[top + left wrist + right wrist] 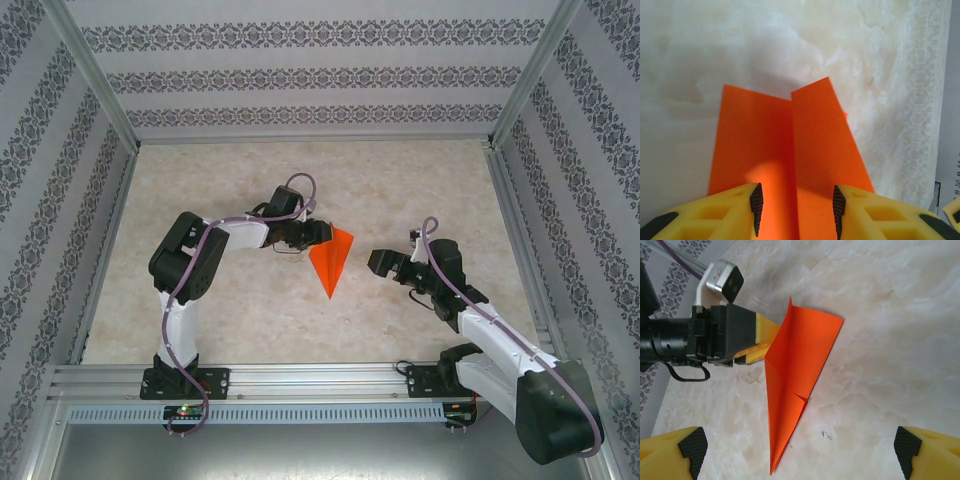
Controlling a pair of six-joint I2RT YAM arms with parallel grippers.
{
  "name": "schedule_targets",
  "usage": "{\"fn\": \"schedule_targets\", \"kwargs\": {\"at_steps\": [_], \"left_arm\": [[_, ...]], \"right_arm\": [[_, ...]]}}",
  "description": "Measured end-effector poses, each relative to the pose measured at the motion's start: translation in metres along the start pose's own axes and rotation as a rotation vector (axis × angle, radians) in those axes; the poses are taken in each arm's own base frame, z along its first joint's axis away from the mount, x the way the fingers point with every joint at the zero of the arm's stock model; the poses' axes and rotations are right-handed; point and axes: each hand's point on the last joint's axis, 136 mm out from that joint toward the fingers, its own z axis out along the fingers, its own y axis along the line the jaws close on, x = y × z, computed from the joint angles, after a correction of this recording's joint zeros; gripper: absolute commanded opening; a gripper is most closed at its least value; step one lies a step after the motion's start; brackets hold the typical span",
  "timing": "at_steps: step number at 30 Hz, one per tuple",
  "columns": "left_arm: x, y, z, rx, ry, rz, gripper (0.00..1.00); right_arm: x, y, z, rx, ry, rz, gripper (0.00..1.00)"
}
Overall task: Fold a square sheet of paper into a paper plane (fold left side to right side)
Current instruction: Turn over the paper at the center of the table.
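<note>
- So, the counter has the square sheet of paper lying about mid-way across. It's already creased down to a narrow pointed shape, tip toward the near edge.
- Its left side is tipped up off the counter and not laid over the right side yet. I reckon the left-to-right fold and pressing the crease are what's left.
- My left jaws are half spread, straddling the paper's wide end, with no clamp that I can see.
- My right jaws are spread wide, off to the paper's right, touching nothing.

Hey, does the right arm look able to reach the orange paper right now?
Probably yes. The right tool is open and faces the paper across bare table, with nothing between them; the left tool sits at the paper's opposite edge.
</note>
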Motion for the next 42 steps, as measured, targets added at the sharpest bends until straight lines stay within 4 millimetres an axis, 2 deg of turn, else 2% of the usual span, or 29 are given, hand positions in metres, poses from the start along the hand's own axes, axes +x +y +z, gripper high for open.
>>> {"fn": "schedule_targets", "kwargs": {"at_steps": [3, 6, 11, 15, 19, 22, 27, 30, 33, 35, 38, 42], "left_arm": [[-0.001, -0.004, 0.003, 0.012, 0.006, 0.006, 0.47], [0.001, -0.006, 0.008, 0.018, 0.018, 0.009, 0.47], [0.002, -0.011, 0.01, 0.027, 0.025, 0.018, 0.45], [0.005, -0.014, 0.011, 0.035, 0.033, 0.021, 0.42], [0.006, -0.017, 0.011, 0.05, 0.043, 0.023, 0.36], [0.005, -0.023, 0.011, 0.064, 0.045, 0.027, 0.28], [0.005, -0.028, 0.011, 0.083, 0.046, 0.047, 0.12], [0.003, -0.032, 0.006, 0.089, 0.038, 0.07, 0.08], [-0.004, -0.049, -0.011, 0.1, 0.003, 0.111, 0.07], [-0.013, -0.067, -0.032, 0.122, -0.042, 0.148, 0.07], [-0.032, -0.098, -0.072, 0.166, -0.135, 0.198, 0.07], [-0.051, -0.126, -0.12, 0.204, -0.252, 0.243, 0.06]], "right_arm": [[0.002, 0.0, 0.004, -0.001, 0.027, 0.01, 0.94], [-0.001, 0.004, 0.01, -0.011, 0.049, 0.024, 0.86], [0.005, 0.014, 0.035, -0.034, 0.146, 0.041, 0.7], [0.008, 0.021, 0.053, -0.059, 0.189, 0.062, 0.69], [0.011, 0.022, 0.059, -0.067, 0.201, 0.073, 0.69], [0.009, 0.024, 0.059, -0.078, 0.192, 0.07, 0.72], [0.001, 0.032, 0.052, -0.111, 0.167, 0.071, 0.88], [-0.009, 0.034, 0.043, -0.136, 0.133, 0.076, 0.98], [-0.024, 0.038, 0.032, -0.172, 0.084, 0.082, 0.98], [-0.032, 0.044, 0.024, -0.21, 0.063, 0.084, 0.98], [-0.041, 0.061, 0.016, -0.291, 0.051, 0.084, 0.98], [-0.047, 0.085, 0.008, -0.409, 0.056, 0.091, 0.98]]}}
